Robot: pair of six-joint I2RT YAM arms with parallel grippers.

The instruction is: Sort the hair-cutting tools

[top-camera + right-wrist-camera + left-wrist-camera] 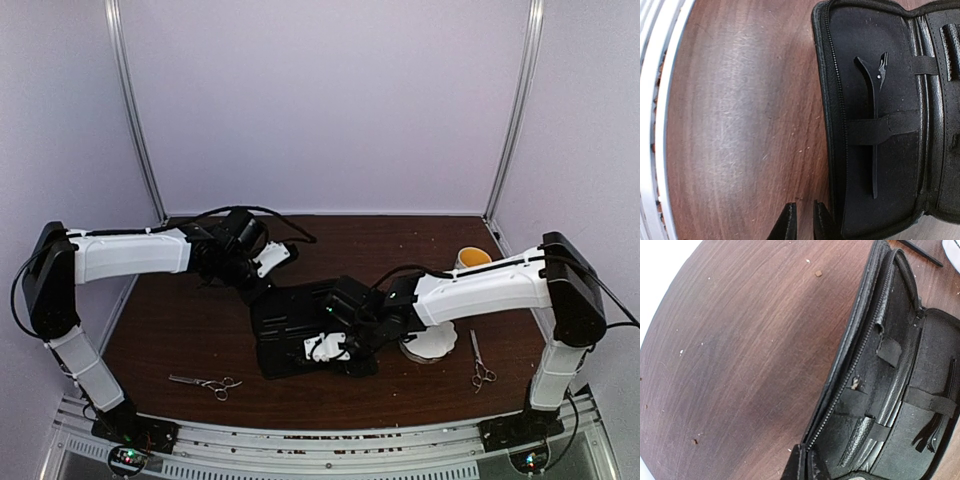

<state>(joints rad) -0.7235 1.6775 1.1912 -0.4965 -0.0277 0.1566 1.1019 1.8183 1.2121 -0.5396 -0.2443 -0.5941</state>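
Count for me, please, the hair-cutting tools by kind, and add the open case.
Flat black fabric zip case: 1
Slim silver scissors with looped finger rings: 2, one near left, one near right
Thin black clips: 2, one strapped inside the case, one loose outside it
Total: 5

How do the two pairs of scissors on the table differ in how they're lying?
The left scissors lie crosswise near the front edge, rings pointing right; the right scissors lie front-to-back, rings toward the near edge. The left scissors sit left of the black case; the right scissors sit just right of the white bowl. Both are slim, silver, flat on the table, outside the case.
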